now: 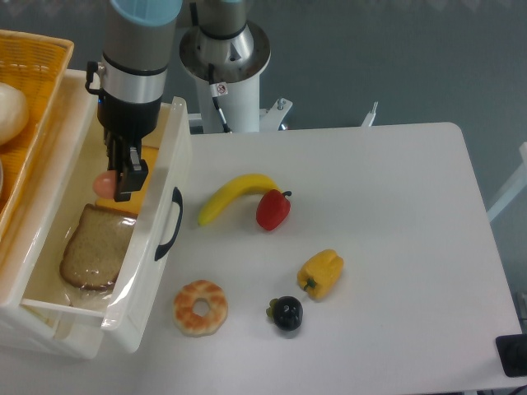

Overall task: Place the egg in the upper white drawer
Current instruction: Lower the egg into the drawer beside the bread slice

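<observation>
White drawer [148,271], pincer-held egg [104,183] inside

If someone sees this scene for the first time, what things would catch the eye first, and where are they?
The end effector hangs over the open upper white drawer at the left, shut on the pinkish egg, above a slice of bread lying inside. On the white table, a yellow banana touches a glossy red pepper near the middle. A yellow pepper, a dark fruit and a bagel lie nearer the front edge.
</observation>
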`<control>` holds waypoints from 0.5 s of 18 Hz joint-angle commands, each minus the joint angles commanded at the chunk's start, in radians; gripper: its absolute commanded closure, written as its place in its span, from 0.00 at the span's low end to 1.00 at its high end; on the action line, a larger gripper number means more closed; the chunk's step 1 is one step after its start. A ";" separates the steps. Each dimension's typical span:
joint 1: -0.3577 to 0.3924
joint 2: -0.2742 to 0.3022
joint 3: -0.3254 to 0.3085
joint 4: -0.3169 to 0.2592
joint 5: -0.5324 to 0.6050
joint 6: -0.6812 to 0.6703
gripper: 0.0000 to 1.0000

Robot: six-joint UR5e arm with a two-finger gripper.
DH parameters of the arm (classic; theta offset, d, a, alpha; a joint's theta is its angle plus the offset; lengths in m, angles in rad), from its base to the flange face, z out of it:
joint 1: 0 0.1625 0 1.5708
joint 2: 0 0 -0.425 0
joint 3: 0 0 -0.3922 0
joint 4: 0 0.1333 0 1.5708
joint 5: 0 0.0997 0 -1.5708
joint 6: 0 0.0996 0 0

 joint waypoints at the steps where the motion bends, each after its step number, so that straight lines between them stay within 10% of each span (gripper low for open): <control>1: -0.002 0.000 -0.002 0.000 0.000 0.000 0.85; 9: -0.008 -0.008 -0.014 0.000 0.000 0.000 0.85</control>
